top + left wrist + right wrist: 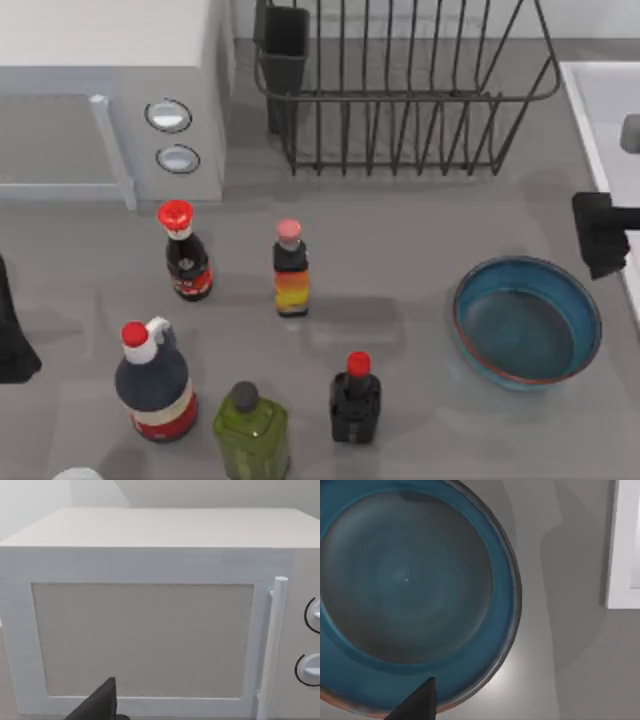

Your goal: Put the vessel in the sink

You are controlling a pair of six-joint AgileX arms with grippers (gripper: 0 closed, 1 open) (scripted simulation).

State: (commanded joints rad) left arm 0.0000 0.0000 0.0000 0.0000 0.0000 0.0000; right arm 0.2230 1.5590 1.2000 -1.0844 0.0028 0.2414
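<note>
At worktop point(400, 270) right, vessel point(527, 320) upright beside sink point(600, 100). Right pincer point(600, 235) above its far rim, spread: cannot tell. Right wrist view: vessel point(410, 590) interior. Left pincer point(12, 330) parked left; left wrist view: microwave point(150, 610).

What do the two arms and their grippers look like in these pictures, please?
Both look matte black and blocky, with no cables or markings visible. The right gripper shows at the top view's right edge near the blue bowl, the left arm as a dark shape at the left edge. Each wrist view shows a black pointed fingertip.
</note>
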